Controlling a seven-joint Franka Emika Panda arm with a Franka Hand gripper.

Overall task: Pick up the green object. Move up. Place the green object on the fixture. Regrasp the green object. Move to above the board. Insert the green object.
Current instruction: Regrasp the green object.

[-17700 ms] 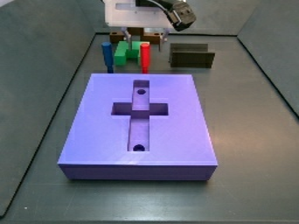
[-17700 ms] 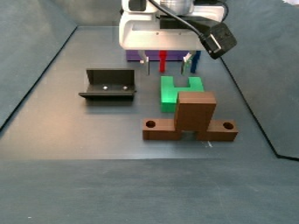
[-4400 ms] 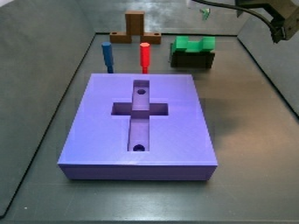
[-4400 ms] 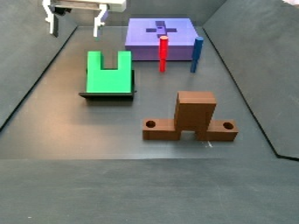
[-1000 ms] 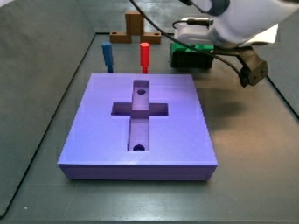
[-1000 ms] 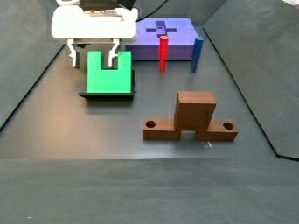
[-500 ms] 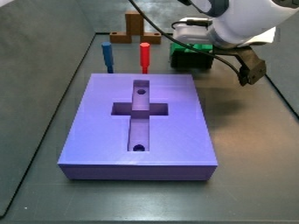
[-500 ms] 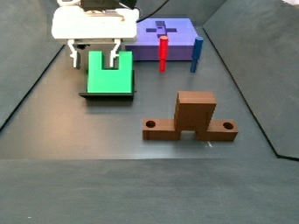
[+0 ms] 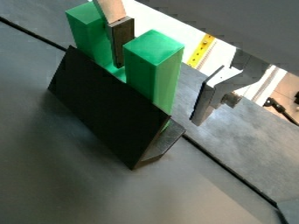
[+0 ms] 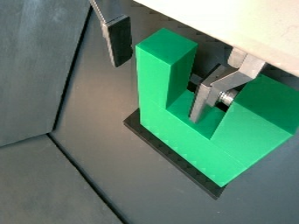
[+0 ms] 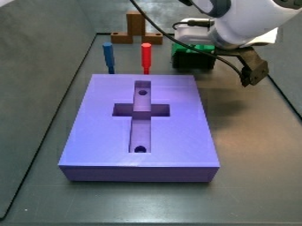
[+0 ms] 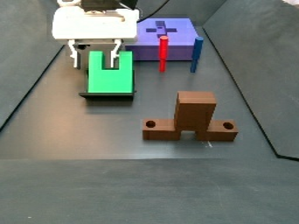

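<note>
Pincer: wide, straddling one prong of green object on fixture.
Regrasp: centre prong, close squarely.

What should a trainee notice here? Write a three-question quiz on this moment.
1. True or false: the bright green notched plastic block already sits in the cross-shaped recess of the large lavender board.
2. Where do the fingers of the gripper stand in both wrist views? A: open, one in the block's notch and one outside a prong. B: shut on the thin red peg. C: both above the board.
3. Fill in: the block rests on the dark box-like ____.

Key: 1 false; 2 A; 3 fixture.
</note>
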